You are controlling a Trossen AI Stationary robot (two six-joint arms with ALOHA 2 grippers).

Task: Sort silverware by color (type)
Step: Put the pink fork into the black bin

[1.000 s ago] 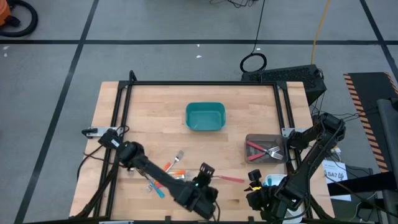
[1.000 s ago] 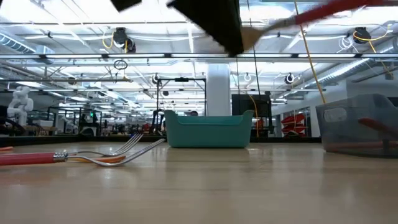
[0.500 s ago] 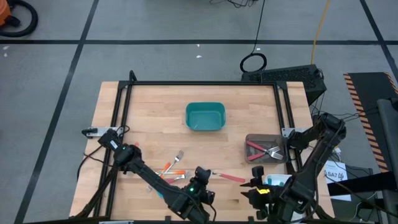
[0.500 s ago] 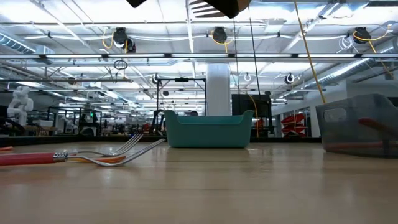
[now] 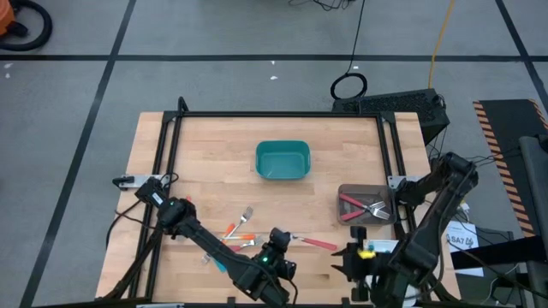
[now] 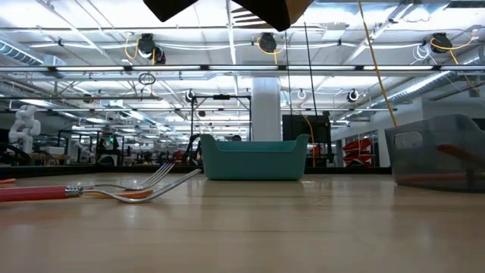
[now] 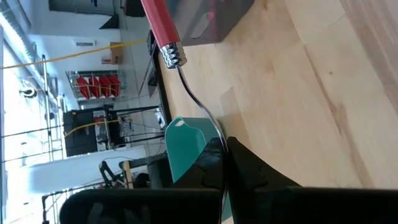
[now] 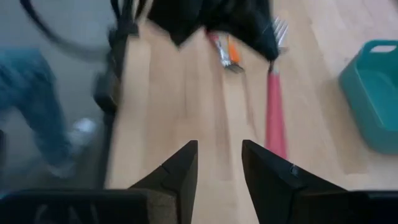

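Observation:
My left gripper (image 5: pixel 284 239) is shut on a red-handled fork (image 5: pixel 317 245) near the table's front middle. The fork's red handle (image 7: pixel 158 22) points toward my right gripper, and the grey bin (image 5: pixel 366 206) farther back has red forks lying inside. Right of the fork, over the front edge, my right gripper (image 5: pixel 353 257) stands open, and nothing is between its fingers (image 8: pixel 217 165). A loose group of orange, red and teal forks (image 5: pixel 235 231) lies flat on the wood left of my left gripper. A teal bin (image 5: pixel 282 160) stands farther back in the middle. My left gripper pinches the fork's metal end, where the thin neck (image 7: pixel 214 134) runs in between the two shut fingers. The tines (image 8: pixel 280 28) show beside the gripper. The fingers slant down from the near left. The fork is lifted clear, with its handle sticking out toward the table's right.
A black frame (image 5: pixel 282 114) runs round the wooden table top. In the low view, forks (image 6: pixel 114 189) lie at the left, the teal bin (image 6: pixel 254 161) stands in the middle and the grey bin (image 6: pixel 439 152) at the right. A person's legs show beyond the table edge (image 8: pixel 37 106).
My right gripper has risen above the front edge and rolled, staying open. My left gripper has turned at the wrist with the fork still held. The red handle has left the top of the low view.

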